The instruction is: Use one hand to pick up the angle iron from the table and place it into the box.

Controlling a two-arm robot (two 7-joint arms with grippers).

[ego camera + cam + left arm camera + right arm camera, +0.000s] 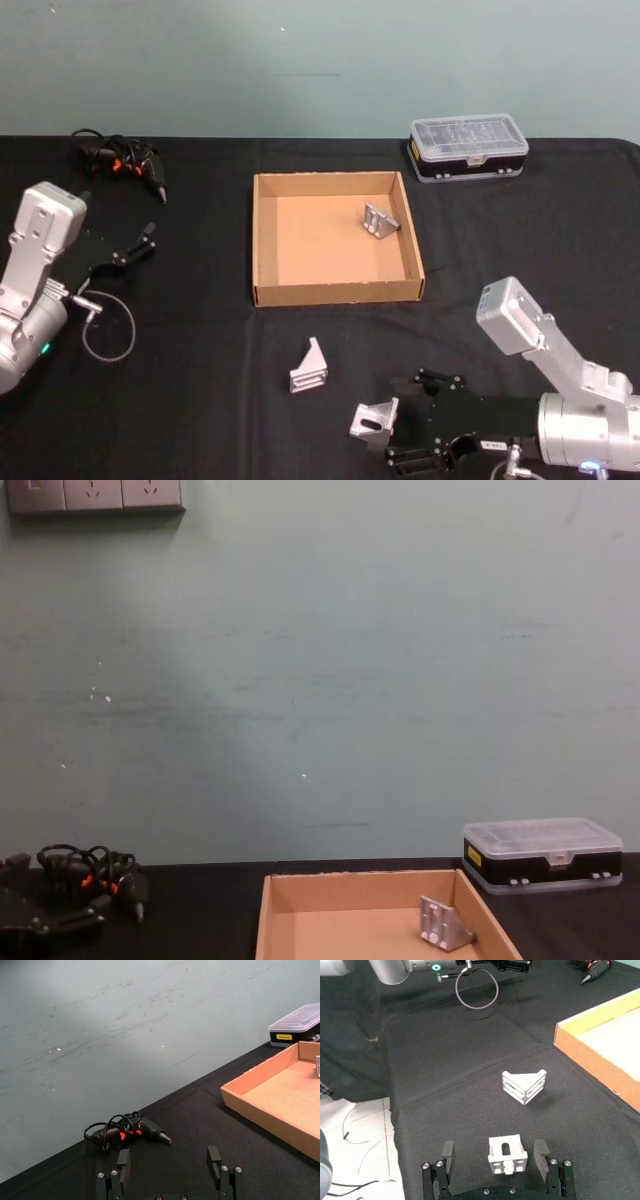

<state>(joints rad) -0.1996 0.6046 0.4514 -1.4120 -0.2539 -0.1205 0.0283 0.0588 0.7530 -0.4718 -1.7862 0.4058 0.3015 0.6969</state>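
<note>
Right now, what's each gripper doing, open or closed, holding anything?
Left gripper: open, empty.
Right gripper: open, fingers either side of an angle iron, not clamped on it.

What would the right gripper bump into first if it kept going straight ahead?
Probably the nearest angle iron, sitting between the open jaws of the right gripper. A second angle iron lies farther on.

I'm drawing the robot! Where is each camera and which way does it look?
Head: high, looking down at box, left pincer, right pincer.
Chest: low, looking across box to wall.
Left wrist: behind its pincer, facing corded tool.
Right wrist: behind its pincer, facing two angle irons.
Head and chest share the boxed angle iron.
</note>
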